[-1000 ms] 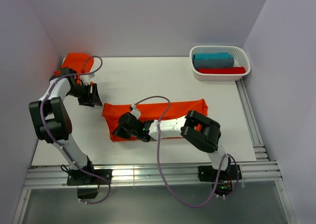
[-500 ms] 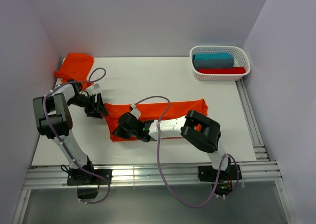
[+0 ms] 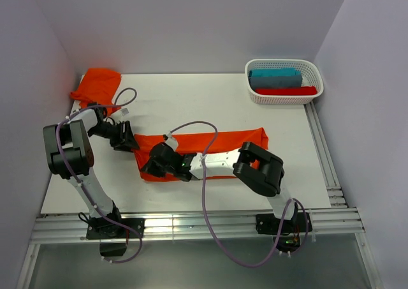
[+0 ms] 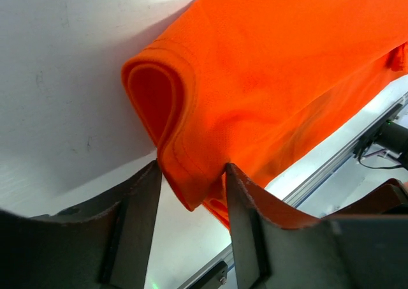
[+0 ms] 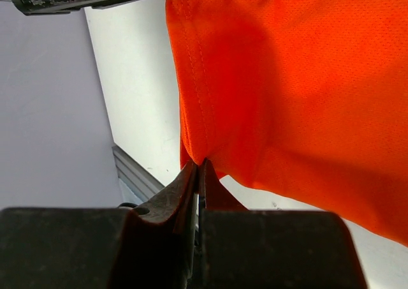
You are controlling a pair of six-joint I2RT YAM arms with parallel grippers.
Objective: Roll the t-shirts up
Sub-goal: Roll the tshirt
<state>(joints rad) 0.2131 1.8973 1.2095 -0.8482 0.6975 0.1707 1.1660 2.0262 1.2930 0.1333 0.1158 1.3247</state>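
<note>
Top external view shows you the folded orange t-shirt [image 3: 220, 141], plain thin fabric laid as a long flat band on the white table [image 3: 191, 101]. Its long axis runs left to right, with the right end tipped slightly toward the back wall, and its left end lies at both grippers.

The left gripper [image 3: 131, 142] meets the band's far-left corner. On the left wrist view its fingers [image 4: 135, 220] stand part-way apart with the doubled corner between them, and the band stretches away beyond the fingertips.

The right gripper [image 3: 146, 168] is at the near-left corner. On the right wrist view its fingers [image 5: 185, 193] are pressed together on the stitched hem, with cloth spreading ahead and to the right.

Behind the left gripper and well apart from it, a second orange t-shirt [image 3: 97, 85] lies bunched in the far-left corner. Far to the right of both grippers, a white plastic mesh basket [image 3: 285, 99] holds a teal cloth [image 3: 275, 78] and a darker red cloth [image 3: 290, 90]. Pale lilac walls [image 3: 191, 27] close the table on three sides.
</note>
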